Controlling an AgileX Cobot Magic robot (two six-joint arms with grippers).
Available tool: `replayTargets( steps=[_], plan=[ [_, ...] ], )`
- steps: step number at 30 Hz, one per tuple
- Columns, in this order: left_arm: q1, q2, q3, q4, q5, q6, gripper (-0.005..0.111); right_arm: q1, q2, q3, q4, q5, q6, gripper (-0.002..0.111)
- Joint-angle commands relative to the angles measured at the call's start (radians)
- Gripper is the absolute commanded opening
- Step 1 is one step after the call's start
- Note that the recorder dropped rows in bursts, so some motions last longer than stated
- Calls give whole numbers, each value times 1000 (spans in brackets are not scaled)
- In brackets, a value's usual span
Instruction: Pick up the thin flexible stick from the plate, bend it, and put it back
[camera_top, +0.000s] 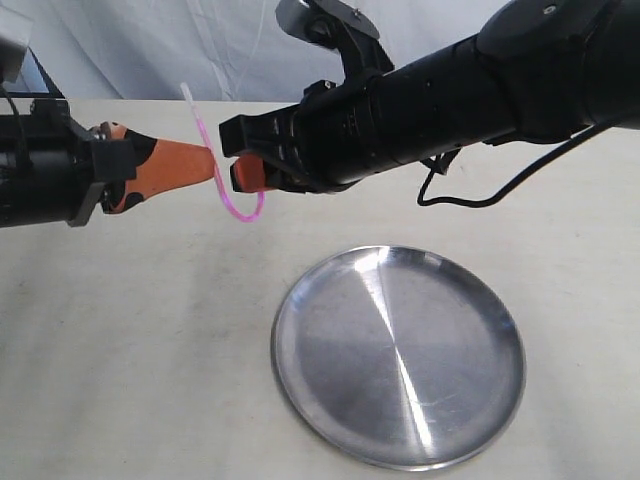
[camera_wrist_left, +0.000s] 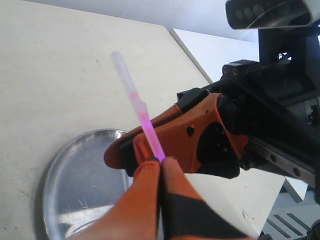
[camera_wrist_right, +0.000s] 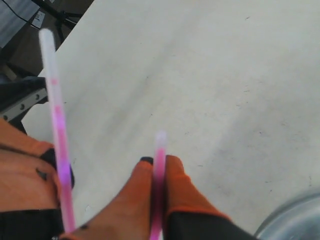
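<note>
The thin pink stick (camera_top: 236, 208) hangs in the air above the table, bent into a U-shaped loop, with its whitish tip (camera_top: 187, 93) pointing up. My left gripper (camera_top: 210, 163) is shut on one leg of the stick (camera_wrist_left: 145, 125), its orange fingers (camera_wrist_left: 145, 200) pinching it. My right gripper (camera_top: 240, 172) is shut on the other leg (camera_wrist_right: 159, 170), which sticks out between its fingers (camera_wrist_right: 140, 195). The two grippers nearly touch tip to tip. The round silver plate (camera_top: 400, 355) lies bare on the table below and to the right of them.
The beige table (camera_top: 130, 330) runs to a white backdrop at the far edge. A black cable (camera_top: 470, 195) hangs from the right arm above the plate. In the left wrist view the plate (camera_wrist_left: 80, 175) sits under the grippers.
</note>
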Motion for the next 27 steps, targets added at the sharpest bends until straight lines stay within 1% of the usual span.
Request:
replayTargets(
  steps=[1, 6, 7, 9, 13, 16, 19, 27],
  plan=[
    [4, -1, -4, -40, -45, -2, 0, 9, -8, -4, 8, 60, -8, 0],
    [4, -1, -4, -52, -54, -3, 0, 9, -8, -4, 8, 64, -12, 0],
    [4, -1, -4, -54, -54, -3, 2, 9, -8, -4, 8, 64, -12, 0],
    [4, -1, -4, -55, -54, -3, 8, 9, -8, -4, 8, 64, -12, 0],
    [4, -1, -4, -55, -54, -3, 24, 9, -8, -4, 8, 64, -13, 0],
    [4, 4, -4, -55, -54, -12, 34, 9, -8, -4, 8, 68, -22, 0],
    [4, 23, -4, -55, -54, -31, 36, 9, -8, -4, 10, 74, -29, 0],
    [4, 66, -4, -89, -52, -31, 36, 9, -8, -4, 10, 83, -47, 0]
  ],
)
